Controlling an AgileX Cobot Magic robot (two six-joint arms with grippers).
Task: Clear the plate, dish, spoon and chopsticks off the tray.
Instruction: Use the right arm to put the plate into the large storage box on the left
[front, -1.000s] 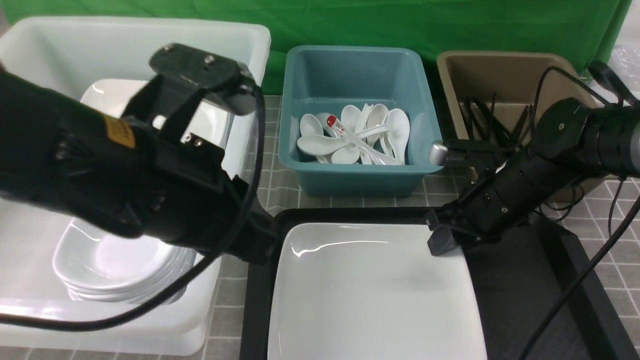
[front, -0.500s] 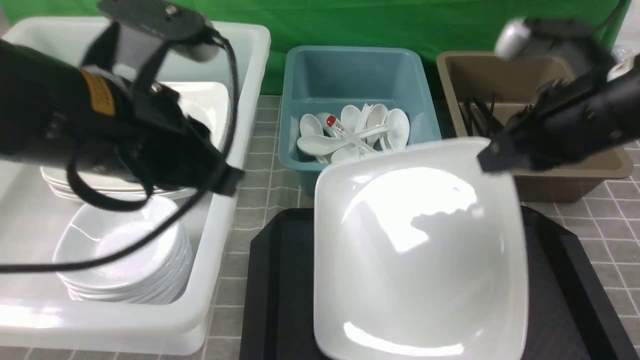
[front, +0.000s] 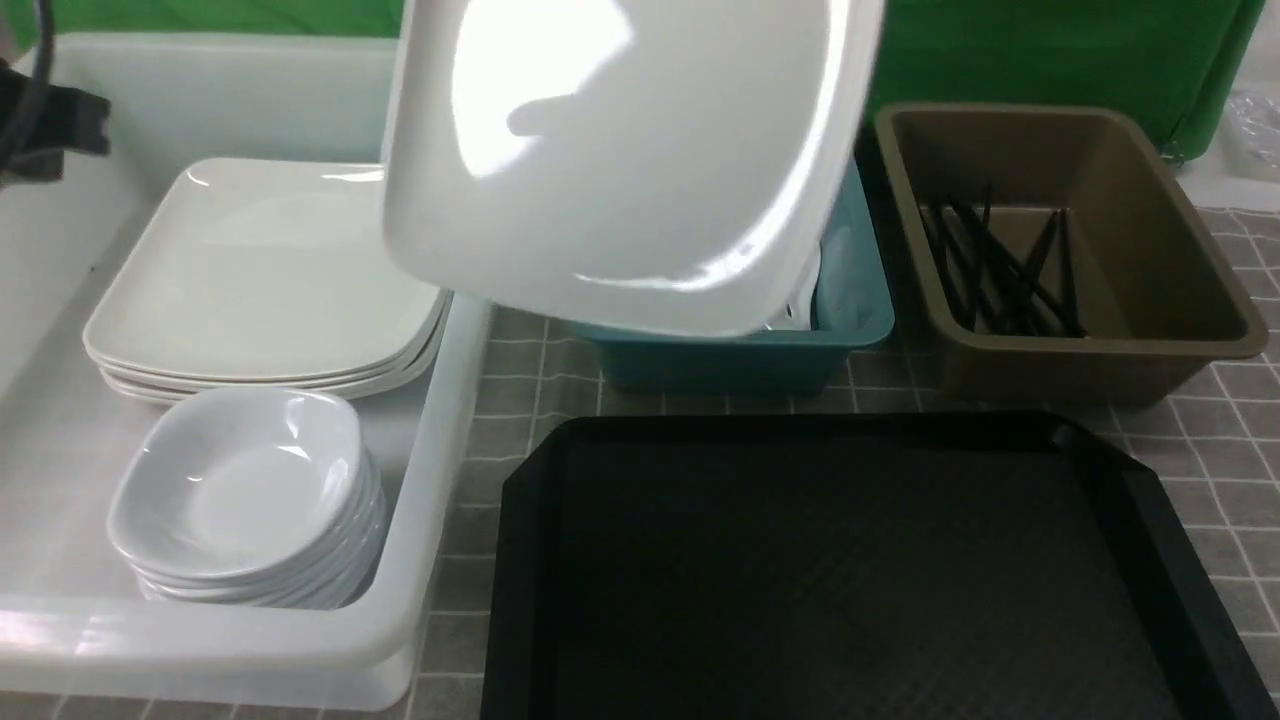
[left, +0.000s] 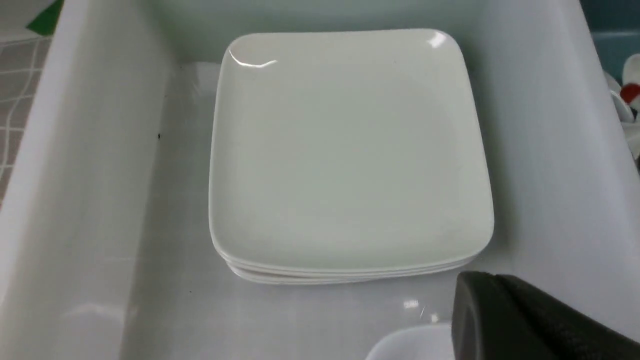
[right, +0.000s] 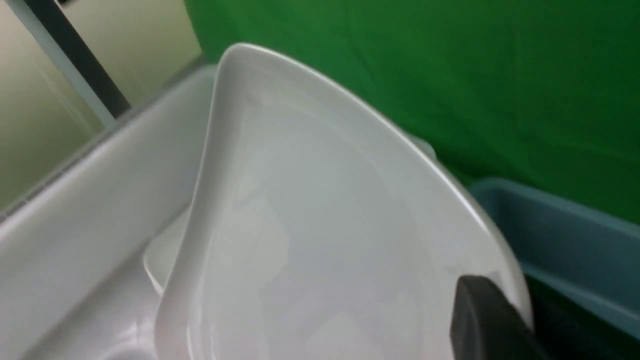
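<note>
1. Plate (front: 620, 140) airborne, tilted, rim pinched in right claw (right: 482, 322); body extends away from claw, well apart from tray (front: 850, 560).
2. Left claw (left: 505, 320): closed; near stacked plates (left: 350, 160).

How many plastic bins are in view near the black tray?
3. The white bin on the left, the teal bin in the middle, partly hidden by the plate held in the air, and the brown bin on the right.

A green cloth backdrop (front: 1050, 50) hangs behind a tabletop (front: 1230, 420) covered in grey grid-patterned squares.
</note>
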